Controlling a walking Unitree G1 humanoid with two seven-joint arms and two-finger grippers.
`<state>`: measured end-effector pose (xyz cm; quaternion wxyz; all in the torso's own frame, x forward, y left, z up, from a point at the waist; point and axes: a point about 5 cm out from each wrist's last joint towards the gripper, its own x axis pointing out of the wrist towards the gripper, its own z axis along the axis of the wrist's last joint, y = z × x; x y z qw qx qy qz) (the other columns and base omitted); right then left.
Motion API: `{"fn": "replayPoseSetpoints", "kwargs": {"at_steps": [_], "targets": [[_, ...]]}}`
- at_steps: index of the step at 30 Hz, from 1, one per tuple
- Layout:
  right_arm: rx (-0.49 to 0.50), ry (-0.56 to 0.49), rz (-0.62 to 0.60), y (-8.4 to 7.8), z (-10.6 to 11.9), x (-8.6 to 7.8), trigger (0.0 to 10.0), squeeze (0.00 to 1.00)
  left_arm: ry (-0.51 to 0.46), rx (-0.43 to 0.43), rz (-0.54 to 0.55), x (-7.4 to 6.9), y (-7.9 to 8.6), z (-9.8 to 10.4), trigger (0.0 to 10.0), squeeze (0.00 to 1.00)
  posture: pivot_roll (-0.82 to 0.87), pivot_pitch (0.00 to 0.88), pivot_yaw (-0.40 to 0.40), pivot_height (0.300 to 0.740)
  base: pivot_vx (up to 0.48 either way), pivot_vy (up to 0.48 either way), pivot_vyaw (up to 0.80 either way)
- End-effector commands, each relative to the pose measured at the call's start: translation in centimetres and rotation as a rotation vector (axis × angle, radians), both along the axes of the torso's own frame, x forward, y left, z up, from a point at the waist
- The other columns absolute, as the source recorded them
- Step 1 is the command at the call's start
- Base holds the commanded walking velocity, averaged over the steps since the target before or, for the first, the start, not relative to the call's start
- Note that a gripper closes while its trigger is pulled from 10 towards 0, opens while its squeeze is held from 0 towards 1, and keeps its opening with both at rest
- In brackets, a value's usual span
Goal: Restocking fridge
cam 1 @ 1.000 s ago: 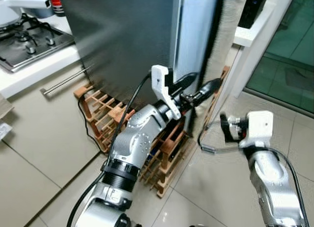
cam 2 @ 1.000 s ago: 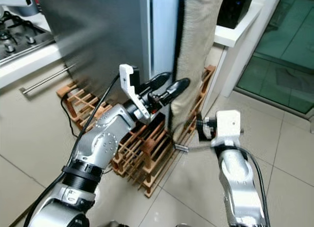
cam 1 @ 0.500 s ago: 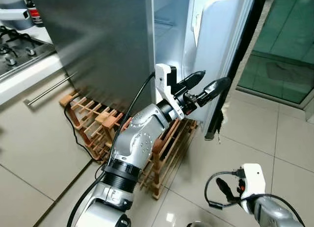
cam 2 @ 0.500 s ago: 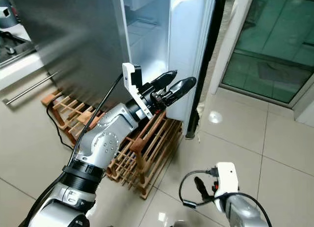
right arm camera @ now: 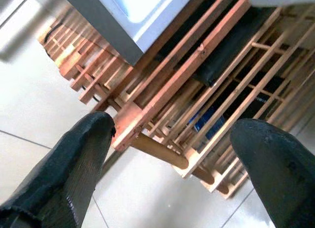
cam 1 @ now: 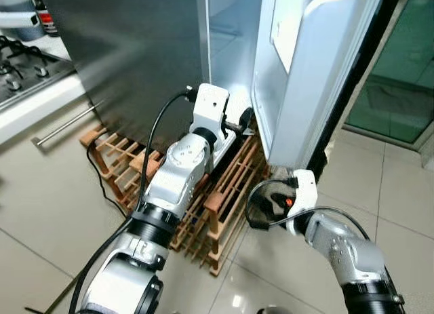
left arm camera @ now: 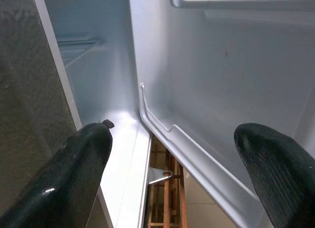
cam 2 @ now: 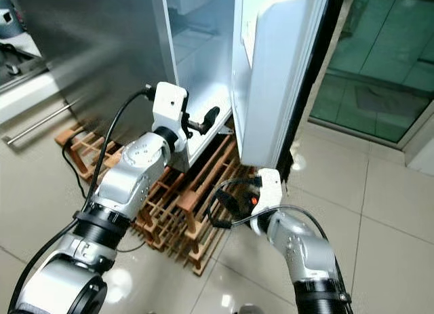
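We've got the fridge (cam 1: 169, 49) with its door (cam 1: 305, 70) open; our left pincer (left arm camera: 172, 174) sits spread at the bottom opening, right pincer (right arm camera: 172, 154) spread over the wooden rack (cam 1: 224, 192) crowding the floor below.

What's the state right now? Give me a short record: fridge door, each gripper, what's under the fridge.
fridge door: open, swung out toward the robot's right
fridge interior: lit, white, no items visible in the part shown
left gripper: open, fingers spread, holding nothing, at the lower opening between cabinet and door
right gripper: open, holding nothing, low, aimed at the rack
wooden rack: on the tiled floor at the fridge's base
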<state>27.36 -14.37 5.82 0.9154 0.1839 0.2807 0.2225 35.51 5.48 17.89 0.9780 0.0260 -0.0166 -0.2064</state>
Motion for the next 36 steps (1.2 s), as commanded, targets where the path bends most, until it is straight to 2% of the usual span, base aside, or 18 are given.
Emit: {"fn": "replayPoseSetpoints", "kwargs": {"at_steps": [1, 7, 11, 13, 14, 15, 16, 17, 19, 20, 21, 22, 24, 27, 30, 31, 33, 36], "targets": [[-0.018, -0.026, 0.037, 0.0, 1.0, 0.4, 10.0, 0.12, -0.006, 0.026, 0.187, 0.6, 3.4, -0.3, 10.0, 0.0, -0.15, 0.0, 0.041, 0.74, 0.0, 0.0, 0.0], [-0.124, -0.071, 0.022, -1.2, 1.8, 0.6, 10.0, 0.12, -0.065, -0.098, 0.143, 0.0, 3.2, 0.8, 10.0, 0.0, -0.15, 0.0, 0.036, 0.74, 0.0, 0.0, 0.0], [-0.317, -0.153, -0.08, -3.8, 2.4, 1.2, 10.0, 0.12, -0.067, -0.237, -0.009, -1.2, 1.5, 1.1, 10.0, 0.0, -0.16, 0.0, 0.038, 0.74, 0.0, 0.0, 0.0], [-0.427, -0.194, -0.202, -6.2, 2.7, 1.7, 10.0, 0.12, -0.061, -0.239, -0.015, -1.4, 1.3, 0.8, 10.0, 0.0, -0.16, 0.0, 0.041, 0.74, 0.0, 0.0, 0.0], [-0.427, -0.194, -0.202, -6.2, 2.7, 1.7, 10.0, 0.12, -0.061, -0.239, -0.015, -1.4, 1.3, 0.8, 10.0, 0.0, -0.16, 0.0, 0.041, 0.74, 0.0, 0.0, 0.0], [-0.541, -0.233, -0.304, -8.5, 3.0, 1.8, 10.0, 0.13, -0.059, -0.241, -0.01, -1.3, 1.3, 0.7, 10.0, 0.0, -0.17, 0.0, 0.043, 0.74, 0.0, 0.0, 0.0], [-0.541, -0.233, -0.304, -8.5, 3.0, 1.8, 10.0, 0.13, -0.059, -0.241, -0.01, -1.3, 1.3, 0.7, 10.0, 0.0, -0.17, 0.0, 0.043, 0.74, 0.0, 0.0, 0.0], [-0.633, -0.265, -0.347, -9.9, 3.4, 1.6, 10.0, 0.13, -0.066, -0.248, -0.006, -1.2, 1.4, 0.9, 10.0, 0.0, -0.17, 0.0, 0.045, 0.74, 0.0, 0.0, 0.0], [-0.663, -0.274, -0.359, -10.4, 3.5, 1.5, 10.0, 0.13, -0.071, -0.253, -0.005, -1.2, 1.5, 1.0, 10.0, 0.0, -0.17, 0.0, 0.045, 0.74, 0.0, 0.0, 0.0], [-0.733, -0.276, -0.398, -11.5, 3.6, 1.2, 10.0, 0.13, -0.078, -0.261, -0.012, -1.3, 1.6, 1.1, 10.0, 0.0, -0.17, 0.0, 0.045, 0.74, 0.0, 0.0, 0.0], [-0.934, -0.252, -0.551, -15.1, 3.7, 0.2, 10.0, 0.13, -0.095, -0.286, -0.038, -1.8, 2.0, 1.3, 10.0, 0.0, -0.18, 0.0, 0.048, 0.74, 0.0, 0.0, 0.0], [-0.998, -0.249, -0.598, -16.2, 3.8, -0.1, 10.0, 0.13, -0.099, -0.294, -0.046, -2.0, 2.2, 1.4, 10.0, 0.0, -0.18, 0.0, 0.048, 0.74, 0.0, 0.0, 0.0], [-1.027, -0.251, -0.629, -17.0, 3.9, -0.5, 10.0, 0.13, -0.099, -0.308, -0.06, -2.3, 2.3, 1.3, 10.0, 0.0, -0.17, 0.0, 0.05, 0.74, 0.0, 0.0, 0.0], [-0.992, -0.237, -0.62, -17.0, 3.4, -0.8, 10.0, 0.13, -0.09, -0.315, -0.085, -2.8, 2.3, 1.0, 10.0, 0.0, -0.17, 0.0, 0.047, 0.74, 0.0, 0.0, 0.0], [-0.948, -0.219, -0.56, -16.1, 2.4, -0.9, 10.0, 0.13, -0.088, -0.307, -0.093, -3.0, 2.1, 0.8, 10.0, 0.0, -0.17, 0.0, 0.044, 0.74, 0.0, 0.0, 0.0], [-0.877, -0.16, -0.41, -14.0, 0.4, -1.1, 10.0, 0.13, -0.107, -0.293, -0.107, -3.0, 1.7, 1.1, 10.0, 0.0, -0.17, 0.0, 0.041, 0.74, 0.0, 0.0, 0.0], [-0.851, -0.123, -0.354, -13.1, -0.6, -1.5, 10.0, 0.13, -0.116, -0.303, -0.13, -3.0, 1.3, 1.3, 10.0, 0.0, -0.17, 0.0, 0.04, 0.74, 0.0, 0.0, 0.0], [-0.793, -0.028, -0.318, -12.4, -3.1, -2.9, 10.0, 0.13, -0.151, -0.306, -0.267, -3.2, -0.6, 2.4, 10.0, 0.0, -0.17, 0.0, 0.038, 0.74, 0.0, 0.0, 0.0]]}}
